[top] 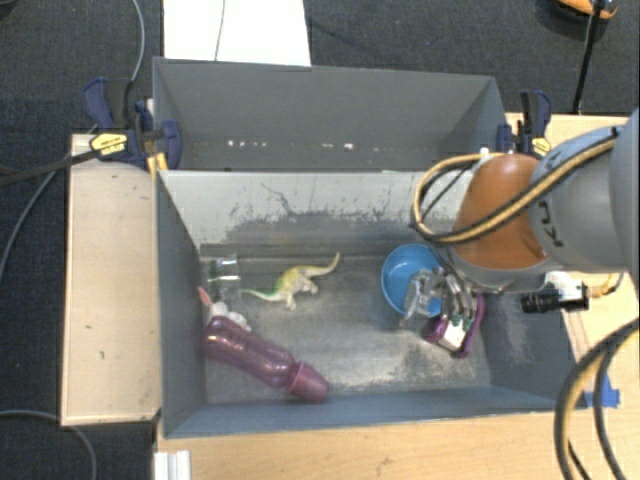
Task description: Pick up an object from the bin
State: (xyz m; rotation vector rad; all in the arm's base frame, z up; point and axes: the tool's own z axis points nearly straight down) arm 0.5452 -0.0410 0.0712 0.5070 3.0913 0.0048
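My gripper [441,304] is low at the right side of the bin, under the orange cover on the wrist. Just below and right of it lies a small purple thing with a white part [459,332], partly hidden by the gripper; whether it is held cannot be made out. A blue round cup [403,272] lies against the gripper's left side, its right part covered.
A green and yellow toy dinosaur [293,282] lies mid-bin. A long purple bottle-like thing [262,358] rests at the front left, with a clear glass piece [222,271] behind it near the left wall. The arm covers the bin's right wall.
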